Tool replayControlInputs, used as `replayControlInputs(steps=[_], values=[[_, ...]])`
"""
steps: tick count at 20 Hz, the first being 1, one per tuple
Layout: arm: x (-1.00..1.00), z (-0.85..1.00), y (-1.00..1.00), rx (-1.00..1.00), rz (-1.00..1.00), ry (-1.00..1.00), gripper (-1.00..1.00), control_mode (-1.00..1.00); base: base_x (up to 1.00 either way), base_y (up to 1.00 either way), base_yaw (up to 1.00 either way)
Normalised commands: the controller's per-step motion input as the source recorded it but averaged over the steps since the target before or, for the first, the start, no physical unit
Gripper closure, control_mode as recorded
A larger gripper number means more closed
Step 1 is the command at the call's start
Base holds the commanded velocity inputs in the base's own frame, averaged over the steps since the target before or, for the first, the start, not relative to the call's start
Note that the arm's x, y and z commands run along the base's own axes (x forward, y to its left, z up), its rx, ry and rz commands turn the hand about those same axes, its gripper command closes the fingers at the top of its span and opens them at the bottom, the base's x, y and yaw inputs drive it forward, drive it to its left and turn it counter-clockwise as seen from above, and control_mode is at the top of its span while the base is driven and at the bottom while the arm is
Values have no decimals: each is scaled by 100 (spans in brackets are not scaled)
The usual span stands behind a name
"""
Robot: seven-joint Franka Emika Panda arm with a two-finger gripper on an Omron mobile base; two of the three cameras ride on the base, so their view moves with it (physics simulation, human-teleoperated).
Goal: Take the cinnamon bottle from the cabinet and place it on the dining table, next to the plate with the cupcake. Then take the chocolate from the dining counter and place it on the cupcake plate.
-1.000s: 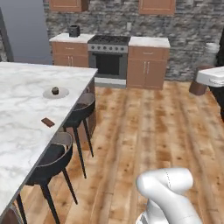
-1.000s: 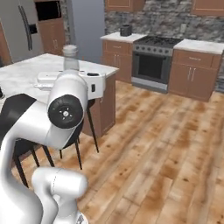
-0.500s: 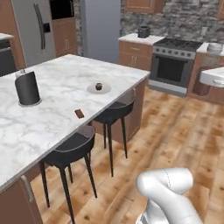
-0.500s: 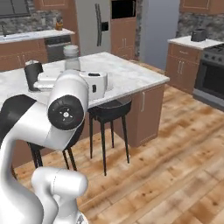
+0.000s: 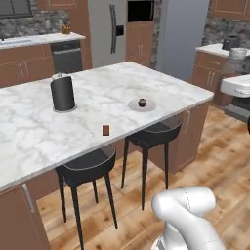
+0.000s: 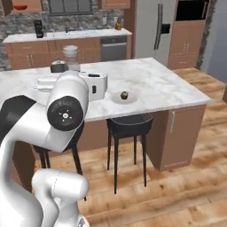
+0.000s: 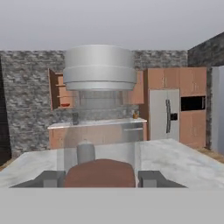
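Cinnamon bottle (image 7: pixel 99 113) sits right between our finger pads (image 7: pixel 51 178), filling the middle of the hand view, silver cap up top, clear glass body below, brown powder low down. The gripper (image 7: pixel 99 179) is clamped on it, one pad on each side of the lower body. From the right base view we see its cap (image 6: pixel 71 52) poking up behind our arm.

Ahead of the gripper and lower lies the marble table (image 5: pixel 29 132), and on it the plate (image 5: pixel 142 105) with the cupcake (image 5: pixel 142 102). The chocolate (image 5: pixel 105 130) lies nearer our side of the table, apart from the plate, and a dark canister (image 5: pixel 63 93) stands further off.

We judge this bottle rigid, smooth and a bit slippery, probably light, and breakable if it tips off the marble. A hold low on the glass body looks right to us: it keeps the cap free and the base level for setting down just beside the plate.
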Motion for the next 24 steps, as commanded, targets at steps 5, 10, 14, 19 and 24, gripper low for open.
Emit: replayControlInputs(steps=[5,10,14,19,24], values=[[0,0,0,0,0,0,100,100,52,-73,56],[0,0,0,0,0,0,100,100,70,-41,51],[0,0,0,0,0,0,100,100,67,-37,34],[0,0,0,0,0,0,100,100,52,-46,5],[0,0,0,0,0,0,100,100,53,-12,-1]])
